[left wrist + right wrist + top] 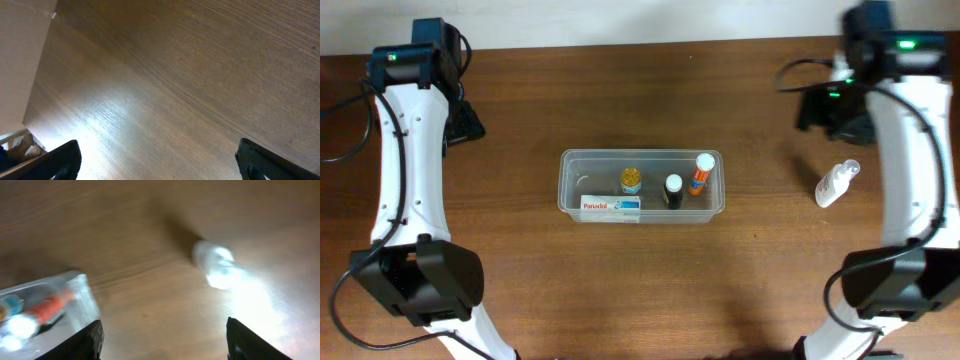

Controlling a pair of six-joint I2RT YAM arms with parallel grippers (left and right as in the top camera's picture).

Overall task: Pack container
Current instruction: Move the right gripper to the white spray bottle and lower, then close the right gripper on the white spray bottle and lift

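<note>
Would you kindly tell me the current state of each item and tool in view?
container: lidless, holding four items.
box: lying inside along the near wall.
yellow-capped bottle: inside, capped.
black bottle: inside.
orange bottle: inside, white cap on.
spray bottle: standing on the table, outside.
left tool: open, empty.
right tool: open, empty.
</note>
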